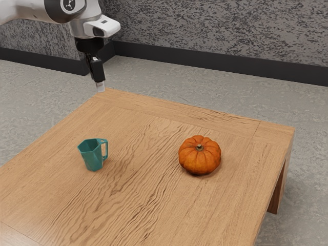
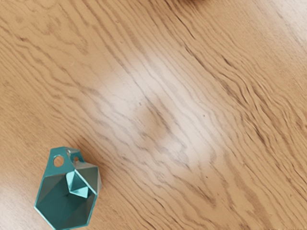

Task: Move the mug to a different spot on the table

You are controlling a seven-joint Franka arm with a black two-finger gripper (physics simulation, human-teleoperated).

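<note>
Item: my claw (image 1: 100, 88). It hangs in the air above the table's (image 1: 154, 205) far edge, toward the exterior view's left corner, with nothing in it; I cannot tell how far open it is.
Item: teal mug (image 1: 93, 154) (image 2: 67, 196). Upright on the table near its edge at the exterior view's left, handle turned toward the pumpkin.
Item: orange pumpkin (image 1: 200, 155). Nearer the opposite edge, well apart from the mug.

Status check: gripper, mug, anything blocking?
Gripper high above table, holding nothing. Mug upright on table, handle toward pumpkin, not yet grasped. Pumpkin stands apart at the exterior view's right, no obstruction.
</note>
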